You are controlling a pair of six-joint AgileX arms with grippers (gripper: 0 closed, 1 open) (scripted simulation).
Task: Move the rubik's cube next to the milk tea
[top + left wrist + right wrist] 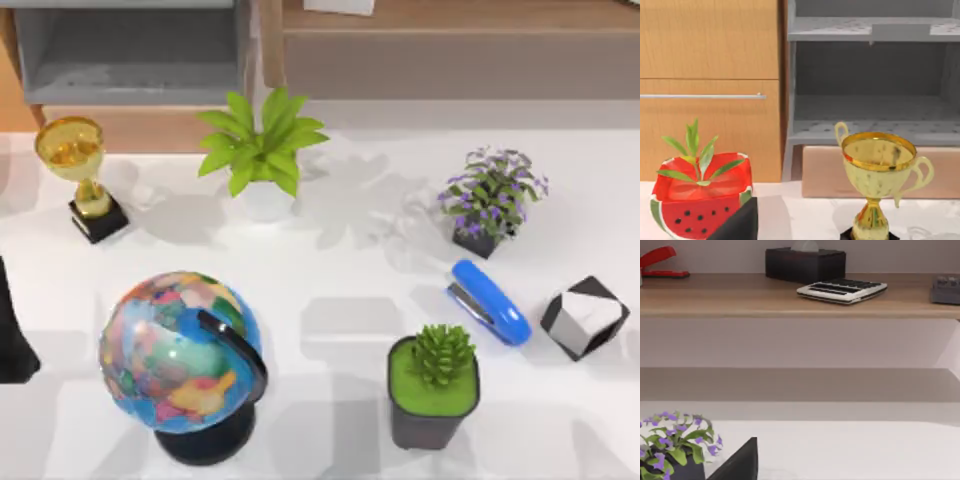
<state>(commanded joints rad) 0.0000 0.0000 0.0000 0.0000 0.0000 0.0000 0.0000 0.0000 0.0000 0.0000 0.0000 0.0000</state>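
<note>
Landmark: a blue, multicoloured globe [180,350] on a black stand, on the white table [340,290].
Rubik's cube: I cannot tell where it is.
Left arm: a dark shape [12,330] at the table's edge, left of the globe; whether its claw is apart or together, I cannot tell.
Right arm: its wrist camera faces the purple-flowered plant; claw state cannot be told.
Gold trophy cup [82,175] on a black base: behind the globe, toward the left.
White pot [265,200]: behind the globe and slightly right; it holds a broad-leaved green plant [262,140].
Dark square pot [478,242]: far right of the globe, toward the back; it holds purple flowers [492,188].
Black pot [432,418]: right of the globe, near the front; it holds a spiky green succulent [443,352] on a bright green surface.
Blue stapler [490,302]: between the two dark pots.
Black-and-white faceted block [585,318]: just beyond the stapler, farthest from the globe.
Watermelon-shaped pot [695,210]: seen from the left wrist beside the trophy; it holds a thin leafy sprig [697,155].
Wooden shelf [740,297], seen from the right wrist: it carries a dark tissue box [805,264], a calculator [841,290] and a red stapler [660,260].
</note>
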